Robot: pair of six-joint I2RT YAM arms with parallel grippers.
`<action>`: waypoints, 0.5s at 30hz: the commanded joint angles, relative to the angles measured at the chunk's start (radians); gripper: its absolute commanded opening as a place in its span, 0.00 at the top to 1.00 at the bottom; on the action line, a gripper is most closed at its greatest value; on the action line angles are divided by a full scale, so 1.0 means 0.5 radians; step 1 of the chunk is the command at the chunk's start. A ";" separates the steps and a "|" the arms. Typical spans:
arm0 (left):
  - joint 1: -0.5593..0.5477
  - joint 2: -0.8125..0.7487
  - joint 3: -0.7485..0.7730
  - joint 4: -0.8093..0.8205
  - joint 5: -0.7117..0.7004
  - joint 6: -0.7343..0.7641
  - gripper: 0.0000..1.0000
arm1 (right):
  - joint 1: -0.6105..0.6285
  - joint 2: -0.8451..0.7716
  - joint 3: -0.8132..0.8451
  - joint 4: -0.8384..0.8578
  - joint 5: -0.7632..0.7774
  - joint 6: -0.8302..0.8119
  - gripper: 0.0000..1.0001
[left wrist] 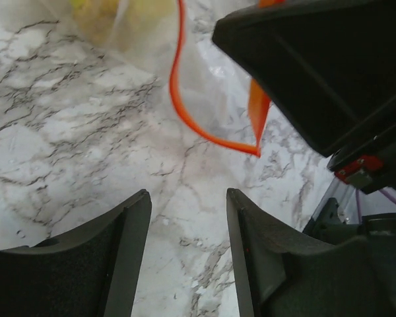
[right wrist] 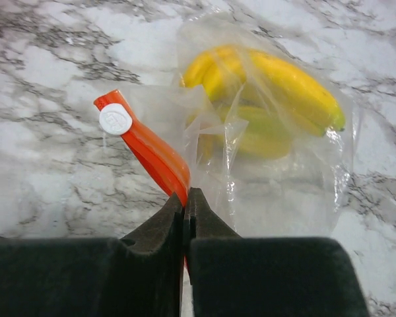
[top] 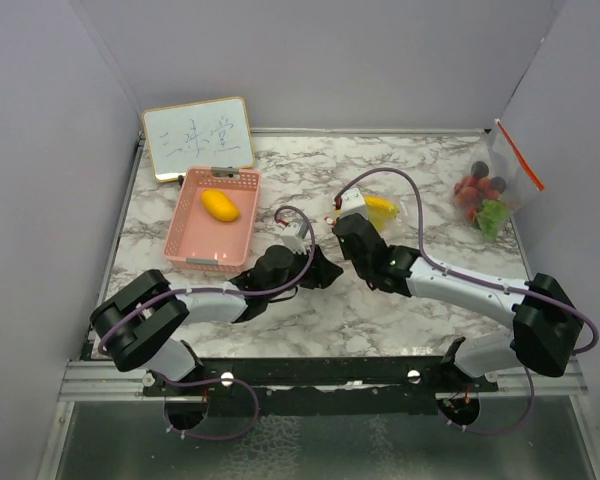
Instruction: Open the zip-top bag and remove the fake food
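A clear zip-top bag (right wrist: 284, 191) with an orange zip strip (right wrist: 152, 148) and a white slider (right wrist: 115, 119) lies on the marble, with a bunch of yellow bananas (right wrist: 277, 79) inside. My right gripper (right wrist: 187, 195) is shut on the orange zip strip at the bag's mouth; in the top view it (top: 348, 222) sits just left of the bananas (top: 380, 207). My left gripper (left wrist: 188, 195) is open and empty over bare marble, with the zip strip (left wrist: 204, 125) a little ahead of it. In the top view it (top: 325, 270) is close beside the right gripper.
A pink basket (top: 195, 245) at the left holds a yellow-orange fruit (top: 220, 205). A small whiteboard (top: 198, 135) leans at the back left. A second zip-top bag (top: 495, 185) with red, green and dark purple pieces leans on the right wall.
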 commanded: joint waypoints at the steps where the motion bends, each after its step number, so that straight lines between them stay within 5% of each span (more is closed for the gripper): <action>1: -0.018 0.045 0.094 0.212 0.112 -0.076 0.48 | 0.003 -0.003 0.115 0.126 -0.337 0.121 0.98; 15: -0.018 0.186 0.213 0.139 0.014 -0.229 0.57 | 0.000 -0.105 0.138 0.258 -0.724 0.264 0.98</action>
